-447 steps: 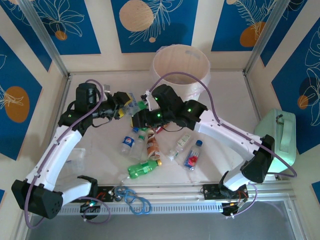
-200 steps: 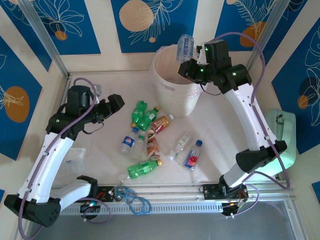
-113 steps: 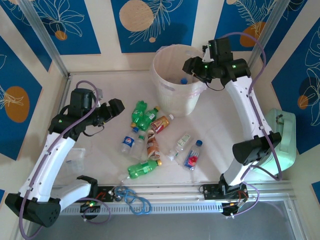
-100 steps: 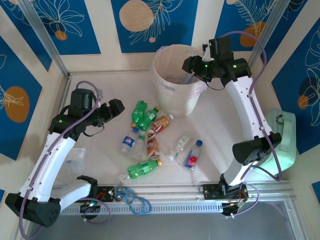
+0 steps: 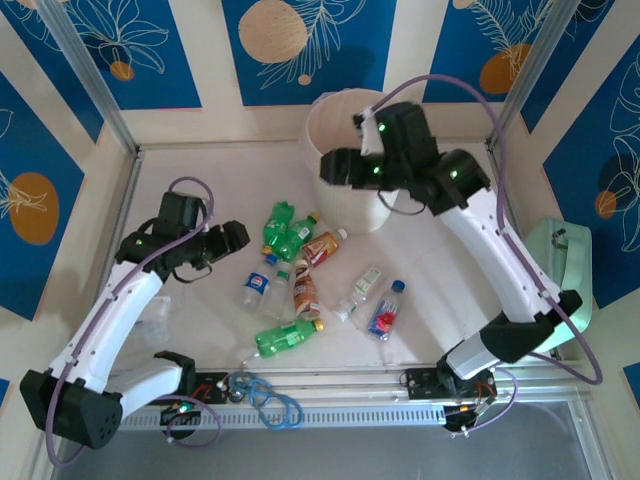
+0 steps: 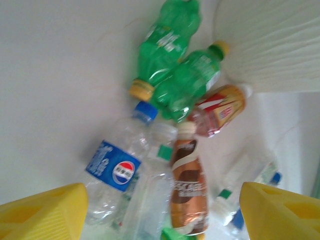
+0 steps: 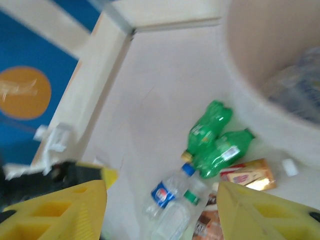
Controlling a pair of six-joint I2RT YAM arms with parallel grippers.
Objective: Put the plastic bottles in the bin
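Several plastic bottles lie in a loose heap mid-table: two green ones [image 5: 283,228], an amber one with a red label [image 5: 322,245], a clear one with a blue label [image 5: 256,287], a brown one [image 5: 305,290] and a green one [image 5: 285,336] nearer the front. The pale bin [image 5: 345,104] stands behind them. My left gripper [image 5: 232,238] hovers open just left of the heap, above the blue-label bottle [image 6: 112,172] and brown bottle [image 6: 189,187], holding nothing. My right gripper [image 5: 335,168] hangs open and empty above the bin's [image 7: 270,65] front-left rim.
A clear bottle with a green cap [image 5: 362,288] and a blue-capped one with a red label [image 5: 385,312] lie right of the heap. A mint-green case [image 5: 560,265] sits at the right wall. Blue cables [image 5: 265,395] lie on the front rail. Walls enclose the table.
My right gripper let the clear bottle drop into the bin, then swung to above the bin's front-left rim. The left gripper shifted slightly nearer the heap, its fingers opening wider.
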